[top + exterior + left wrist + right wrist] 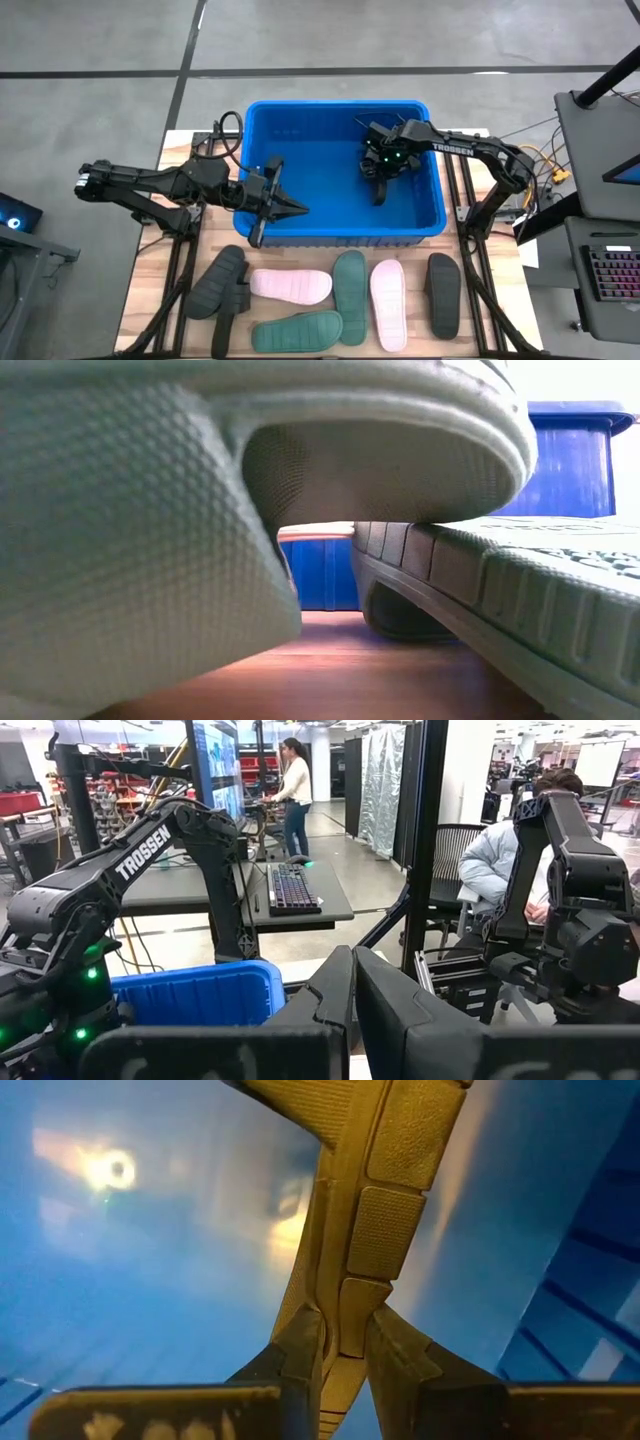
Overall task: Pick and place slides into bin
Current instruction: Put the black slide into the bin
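- Right gripper [381, 190], upper centre-right of the high view, hangs inside the bin [430, 215]. Per right wrist view, fingers [300, 1355] are clenched on the edge of a dark slide [375, 1200]; slide hangs below the tool, sole tread showing, long axis running away from the wrist toward the blue floor.
- Key relation: held slide is already within the bin walls, over the right half of the floor. Judgement: next move is a release, no sideways travel needed; slide should fall short and flat.
- Left gripper [290, 210], centre-left of the high view, fingers pressed together, grasping nothing; tip sits by the bin's near-left rim, pointing right.
- Seven slides remain on the table [500, 300] below the bin, lower centre of the high view: charcoal [215, 282], pink [290, 285], green [297, 331], green [350, 292], pink [388, 291], black [443, 294], plus one dark one part-hidden at lower left.
- Left arm is nearer the left-side slides; right arm nearer the black one, long axis top-to-bottom in frame.
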`<action>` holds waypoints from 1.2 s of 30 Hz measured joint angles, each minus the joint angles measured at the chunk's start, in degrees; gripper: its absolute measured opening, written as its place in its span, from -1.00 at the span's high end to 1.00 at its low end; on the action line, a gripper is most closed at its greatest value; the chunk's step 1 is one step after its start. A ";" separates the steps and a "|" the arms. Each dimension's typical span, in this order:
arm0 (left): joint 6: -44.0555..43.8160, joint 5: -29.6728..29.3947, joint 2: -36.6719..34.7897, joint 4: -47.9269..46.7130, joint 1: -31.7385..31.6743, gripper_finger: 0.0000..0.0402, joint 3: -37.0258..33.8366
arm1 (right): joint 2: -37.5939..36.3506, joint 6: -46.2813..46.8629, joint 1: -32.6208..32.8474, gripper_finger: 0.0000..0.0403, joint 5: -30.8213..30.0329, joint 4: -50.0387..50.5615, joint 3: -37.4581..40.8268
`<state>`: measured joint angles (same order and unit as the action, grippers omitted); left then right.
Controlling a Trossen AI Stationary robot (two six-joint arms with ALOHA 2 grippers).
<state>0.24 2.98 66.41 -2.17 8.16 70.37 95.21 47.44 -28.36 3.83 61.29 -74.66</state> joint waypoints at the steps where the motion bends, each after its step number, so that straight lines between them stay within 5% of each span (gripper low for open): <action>1: 0.01 0.00 0.00 -0.02 0.00 1.00 0.00 | 0.01 0.02 0.00 0.75 -0.02 0.04 0.01; 21: 0.03 0.04 -0.02 -0.30 0.00 1.00 -0.35 | -0.04 -0.50 0.00 0.20 -0.78 2.54 -0.04; 36: 0.05 0.35 -0.02 -0.29 0.00 1.00 -0.46 | -0.17 -0.81 1.80 0.37 -5.11 6.26 -3.90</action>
<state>0.30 3.33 66.39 -2.46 8.16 69.91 95.04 46.63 -26.56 -1.28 67.55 -78.56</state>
